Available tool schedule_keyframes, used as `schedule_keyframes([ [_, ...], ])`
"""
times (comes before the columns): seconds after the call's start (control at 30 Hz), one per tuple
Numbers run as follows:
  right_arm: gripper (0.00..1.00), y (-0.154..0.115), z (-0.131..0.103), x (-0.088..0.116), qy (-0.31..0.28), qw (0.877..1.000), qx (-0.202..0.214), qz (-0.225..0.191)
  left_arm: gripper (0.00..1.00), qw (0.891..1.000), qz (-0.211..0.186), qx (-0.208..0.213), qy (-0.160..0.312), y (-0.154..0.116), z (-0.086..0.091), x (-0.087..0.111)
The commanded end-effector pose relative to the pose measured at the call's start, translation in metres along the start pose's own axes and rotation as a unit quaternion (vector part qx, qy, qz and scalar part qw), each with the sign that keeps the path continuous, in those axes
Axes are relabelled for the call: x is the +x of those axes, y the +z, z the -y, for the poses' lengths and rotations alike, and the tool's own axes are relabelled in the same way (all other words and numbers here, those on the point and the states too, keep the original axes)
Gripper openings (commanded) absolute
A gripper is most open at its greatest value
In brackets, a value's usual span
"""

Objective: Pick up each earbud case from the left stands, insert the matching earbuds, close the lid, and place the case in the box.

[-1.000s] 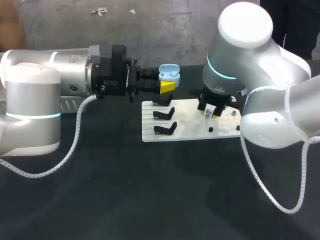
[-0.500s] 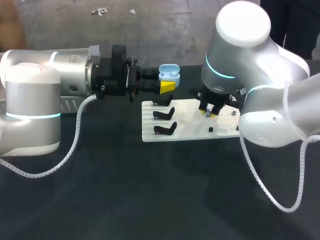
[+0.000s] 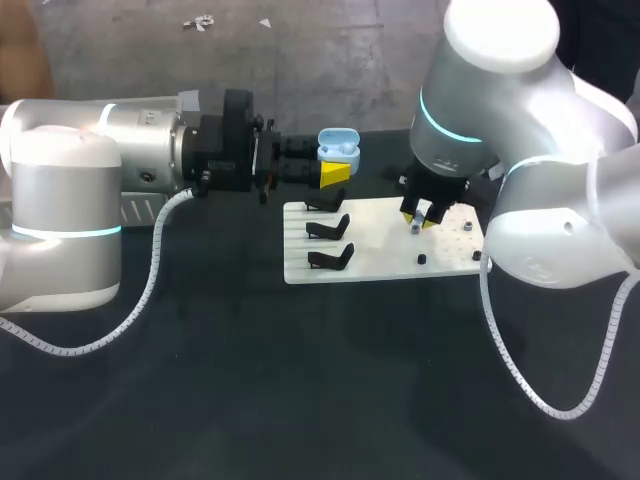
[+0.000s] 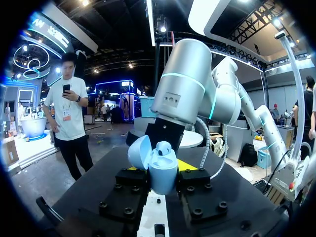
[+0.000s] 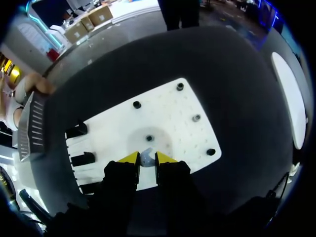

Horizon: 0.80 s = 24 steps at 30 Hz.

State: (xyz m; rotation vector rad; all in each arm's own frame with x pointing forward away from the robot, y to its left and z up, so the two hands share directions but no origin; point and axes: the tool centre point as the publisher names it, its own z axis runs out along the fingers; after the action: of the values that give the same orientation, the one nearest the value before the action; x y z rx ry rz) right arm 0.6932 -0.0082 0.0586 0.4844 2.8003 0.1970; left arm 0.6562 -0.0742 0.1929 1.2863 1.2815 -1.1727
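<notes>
Two arms meet over the dark desk [image 3: 200,380] in the head view. The left arm comes in level from the left. Its left hand [image 3: 335,172] is clamped on a light blue earbud case [image 3: 340,150], which sits upright above the yellow tips with its lid [image 3: 338,134] swung open. The case is in the air, just beyond the far edge of a white board [image 3: 380,262] lying flat on the desk. Three black stands [image 3: 328,229] occupy the board's left part and a few small dark pegs [image 3: 423,260] dot its right part. The right arm comes down from the right, with the right hand [image 3: 423,217] pointing at the board and hanging just above its right half. A tiny pale earbud [image 3: 415,229] shows at its tips.

Seen from the left wrist, the case stands between the two black finger blocks [image 4: 129,183], pressed from both sides. The lid is tipped back, and one rounded earbud is seated in the well. The right arm's silver body rises just ahead of it.

From the right wrist, the yellow tips are nearly together and pinch the small greyish earbud between them. Directly under it lies the white board, with a dark peg just ahead of the tips, four more spread further out, and the black stands off to one side.
</notes>
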Motion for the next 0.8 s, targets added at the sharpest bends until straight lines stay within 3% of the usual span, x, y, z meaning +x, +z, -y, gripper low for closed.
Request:
schedule_keyframes([
  [0.03,0.0,-0.023,0.008,0.011,-0.01,1.0,-0.005,-0.017,0.0,1.0,0.003,-0.002,0.002,0.0,0.001,0.001],
  [0.37,0.0,-0.067,0.007,0.043,-0.046,0.997,-0.021,-0.066,0.0,1.0,0.003,-0.002,0.002,0.0,0.001,0.001],
  [0.8,0.0,-0.127,-0.017,0.07,-0.121,0.986,-0.051,-0.105,0.0,1.0,0.003,-0.002,0.002,0.0,0.001,0.001],
])
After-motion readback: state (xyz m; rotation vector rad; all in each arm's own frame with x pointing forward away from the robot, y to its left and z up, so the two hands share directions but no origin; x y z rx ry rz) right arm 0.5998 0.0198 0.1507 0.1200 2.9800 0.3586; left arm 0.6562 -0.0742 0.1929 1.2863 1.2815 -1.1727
